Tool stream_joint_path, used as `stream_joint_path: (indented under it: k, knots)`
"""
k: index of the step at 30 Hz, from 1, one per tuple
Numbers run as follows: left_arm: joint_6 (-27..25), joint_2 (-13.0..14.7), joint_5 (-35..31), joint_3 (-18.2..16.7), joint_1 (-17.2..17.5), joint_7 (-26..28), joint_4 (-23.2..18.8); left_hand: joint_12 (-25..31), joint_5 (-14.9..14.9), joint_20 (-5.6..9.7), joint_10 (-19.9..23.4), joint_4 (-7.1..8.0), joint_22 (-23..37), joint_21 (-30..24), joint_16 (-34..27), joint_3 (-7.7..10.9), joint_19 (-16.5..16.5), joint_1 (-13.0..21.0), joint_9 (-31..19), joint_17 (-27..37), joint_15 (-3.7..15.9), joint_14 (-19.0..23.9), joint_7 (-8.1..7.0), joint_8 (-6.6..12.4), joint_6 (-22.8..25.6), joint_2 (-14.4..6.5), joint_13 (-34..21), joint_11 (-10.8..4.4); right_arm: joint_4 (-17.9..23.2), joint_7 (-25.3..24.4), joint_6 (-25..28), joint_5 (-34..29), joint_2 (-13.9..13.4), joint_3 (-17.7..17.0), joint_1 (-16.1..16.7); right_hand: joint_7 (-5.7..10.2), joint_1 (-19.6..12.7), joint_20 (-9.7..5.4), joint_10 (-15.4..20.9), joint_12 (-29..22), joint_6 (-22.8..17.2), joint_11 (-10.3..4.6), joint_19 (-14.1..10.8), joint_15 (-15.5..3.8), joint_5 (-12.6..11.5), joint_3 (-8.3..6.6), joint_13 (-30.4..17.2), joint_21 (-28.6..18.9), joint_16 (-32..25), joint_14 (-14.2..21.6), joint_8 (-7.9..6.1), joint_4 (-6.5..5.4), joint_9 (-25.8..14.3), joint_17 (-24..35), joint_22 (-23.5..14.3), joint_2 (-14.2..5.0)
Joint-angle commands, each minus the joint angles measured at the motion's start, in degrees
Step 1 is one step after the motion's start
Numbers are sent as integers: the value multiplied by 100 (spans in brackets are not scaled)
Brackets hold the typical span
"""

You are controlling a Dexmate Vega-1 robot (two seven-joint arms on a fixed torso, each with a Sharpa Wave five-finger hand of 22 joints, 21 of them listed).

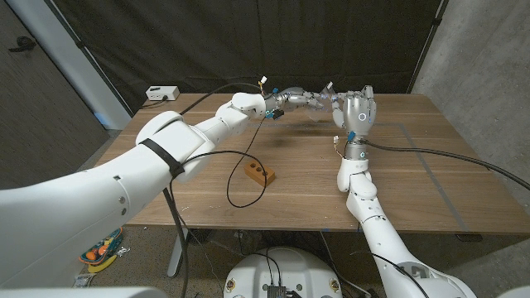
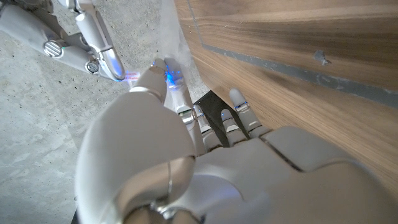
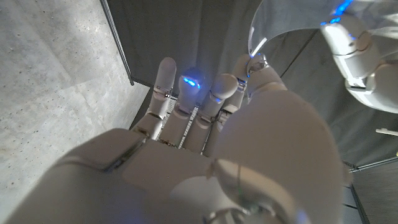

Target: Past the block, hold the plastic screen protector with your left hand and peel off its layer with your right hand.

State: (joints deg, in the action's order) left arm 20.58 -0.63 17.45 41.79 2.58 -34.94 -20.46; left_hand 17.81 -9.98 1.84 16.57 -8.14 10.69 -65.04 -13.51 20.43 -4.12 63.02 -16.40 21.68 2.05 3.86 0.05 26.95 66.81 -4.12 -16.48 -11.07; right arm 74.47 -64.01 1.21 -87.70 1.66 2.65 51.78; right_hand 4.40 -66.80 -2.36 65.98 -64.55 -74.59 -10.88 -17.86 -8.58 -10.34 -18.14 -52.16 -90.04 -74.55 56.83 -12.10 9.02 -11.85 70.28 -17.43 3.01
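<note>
The clear plastic screen protector (image 1: 320, 106) hangs in the air above the table's far side, between my two hands. My left hand (image 1: 291, 101) reaches across from the left and grips one end of it; in the left wrist view the film (image 2: 176, 43) runs past that hand's (image 2: 205, 168) fingertips. My right hand (image 1: 356, 112) stands upright beside it, fingers up. In the right wrist view a curled clear sheet (image 3: 280, 22) bends away from my right hand (image 3: 217, 155), which pinches its edge. The orange wooden block (image 1: 259, 174) lies nearer, at mid-table.
A black cable (image 1: 240, 194) loops over the wooden table (image 1: 414, 190) beside the block. A white box (image 1: 162, 93) sits at the far left corner. Tape lines (image 1: 431, 165) mark the table's right part. A dark curtain hangs behind.
</note>
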Motion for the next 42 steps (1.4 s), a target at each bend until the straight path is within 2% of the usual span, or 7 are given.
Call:
stream_joint_path:
  k: [1, 7, 21, 29, 42]
  knots:
    - [-157, 17, 22, 60, -34, 144, 7, 27, -22, 45, 32, -17, -8, -43, 25, 46, -56, 42, -27, 6, 309, 14, -22, 27, 7, 7, -16, 8, -233, 1, 193, 3, 74, -30, -218, 19, 15, -725, 34, -1, 2, -19, 9, -392, -26, -73, -43, -14, 20, 69, -29, -1, -29, 22, -21, -32]
    - [-259, 114, 53, 63, 40, 151, -209, 31, -23, 49, 36, -14, -8, -47, 25, 52, -55, 41, -29, 7, 304, 16, 3, 26, 6, 6, -15, 9, -696, 1, -41, 27, 46, 136, -505, 11, 21, -725, 28, 3, 1, -22, 5, -392, -26, -89, -58, -16, 20, 68, -25, -1, -22, 23, -24, -27]
    - [-34, 126, 77, 18, -10, 17, 5, 39, -26, 57, 44, -13, -8, -55, 26, 63, -50, 40, -31, 9, 303, 19, -8, 30, 19, 10, -12, 6, -1691, 1, -444, 106, 113, 292, -1209, 6, 37, -738, 46, 36, -27, -17, -4, -393, -25, -149, -64, -14, 19, 73, -25, 5, -10, 23, -31, 0]
    - [94, 149, 78, -38, 3, -109, 3, 39, -25, 55, 38, -12, -8, -59, 27, 67, -48, 38, -29, 9, 301, 17, -4, 28, 20, 13, -10, 11, -1763, 1, -531, 112, 80, 427, -1210, -3, 47, -740, 38, 31, -35, -27, 5, -393, -27, -166, -96, -12, 15, 83, -21, 2, -2, 23, -34, 9]
    - [205, 135, 72, -88, 22, -269, -1, 44, -26, 52, 43, -8, -9, -65, 23, 78, -49, 33, -45, 12, 303, 26, -10, 30, 12, 14, -7, 16, -1366, 1, -381, 115, 45, 443, -825, 3, 56, -740, 54, 40, -40, -24, 7, -393, -29, -196, -106, -13, 11, 93, -21, 3, -5, 24, -38, 26]
